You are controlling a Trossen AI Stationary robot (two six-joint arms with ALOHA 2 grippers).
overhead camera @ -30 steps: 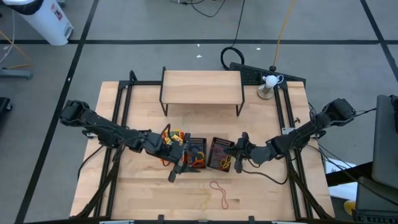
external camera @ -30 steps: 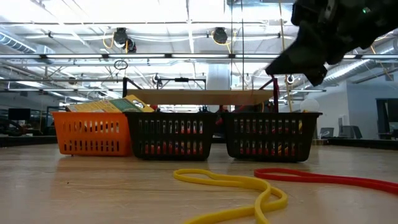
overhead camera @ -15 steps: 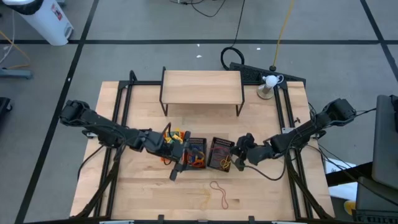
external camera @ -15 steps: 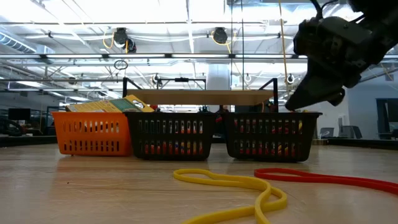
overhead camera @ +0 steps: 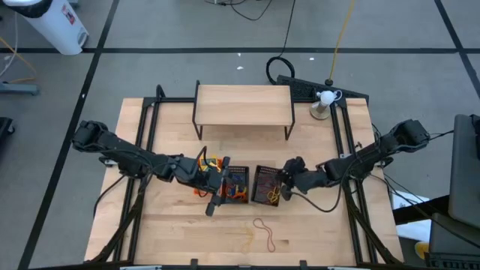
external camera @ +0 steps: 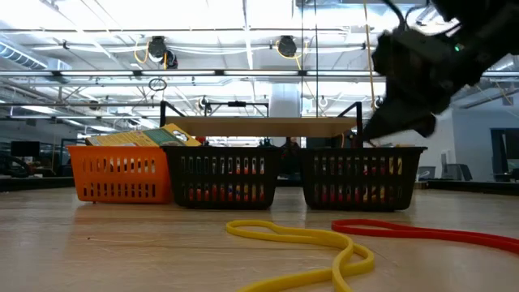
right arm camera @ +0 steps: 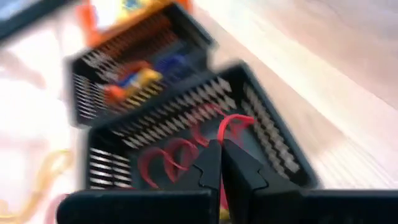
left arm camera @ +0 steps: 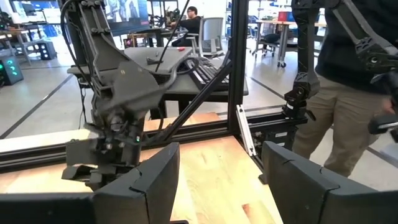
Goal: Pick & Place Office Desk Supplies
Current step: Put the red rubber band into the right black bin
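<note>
Three mesh bins stand in a row: the orange bin (external camera: pixel 122 173) with yellow-and-green packs (external camera: pixel 154 136), a middle black bin (external camera: pixel 227 174) and a right black bin (external camera: pixel 362 177) (right arm camera: pixel 186 130) holding red bands. My right gripper (overhead camera: pixel 283 186) (right arm camera: pixel 219 152) is shut above the right black bin, slanting down into it. My left gripper (overhead camera: pixel 216 196) (left arm camera: pixel 217 180) hangs open over the near side of the middle black bin (overhead camera: pixel 236 184), touching nothing. A yellow band (external camera: pixel 308 242) and a red band (external camera: pixel 422 231) lie flat on the table nearer the front. My right gripper seems to pinch a red rubber band (right arm camera: pixel 231 123) at the fingertips, coming from above and slanting down. The loop curls off the tips over the right black bin's inside. The picture is blurred, so I cannot tell how much of the band is between the fingers.
The light wooden shelf (overhead camera: pixel 244 103) stands behind the bins toward the far edge. A white object on a round base (overhead camera: pixel 324 101) sits at the far right corner. A person (left arm camera: pixel 348 93) stands beyond the table. Bare wood lies along the near edge around the loose bands (overhead camera: pixel 264 234).
My right gripper has moved from the near right of the right black bin toward the far edge and down, ending over that bin's opening. The right black bin has slid slightly toward the table's right. My left arm has kept still.
</note>
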